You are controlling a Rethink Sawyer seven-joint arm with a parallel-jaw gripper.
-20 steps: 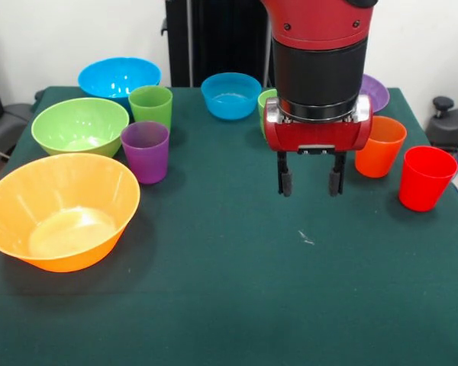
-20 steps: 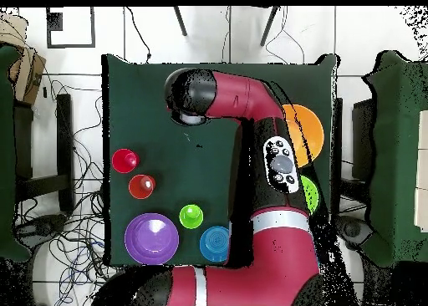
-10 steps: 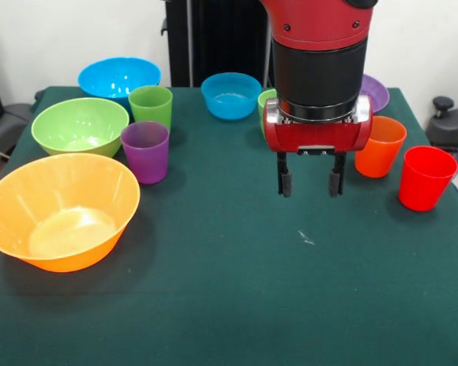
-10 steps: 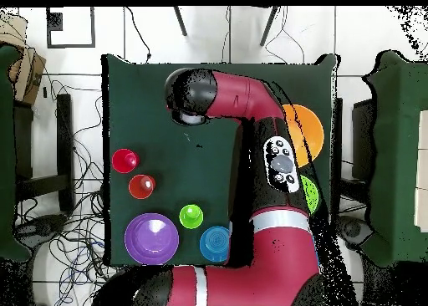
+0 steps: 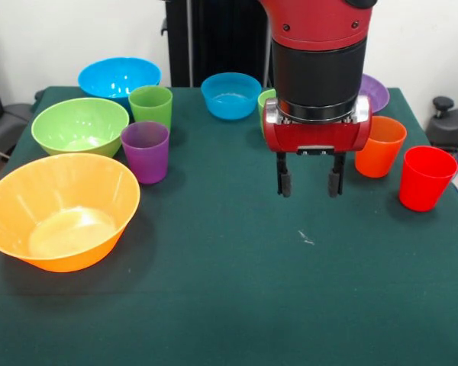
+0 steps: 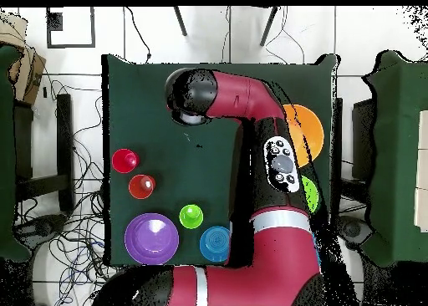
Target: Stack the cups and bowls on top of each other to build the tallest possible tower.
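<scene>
end effector [image 5: 311, 183] open, empty — orange cup [image 5: 379, 146] just beside

Red arm [image 5: 318, 30], black wrist band, black pincer [image 5: 309, 184]

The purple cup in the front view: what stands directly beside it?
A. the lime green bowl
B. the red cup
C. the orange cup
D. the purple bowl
A: the purple cup stands on the table right next to the lime green bowl, far from the red and orange cups on the other side.
</scene>
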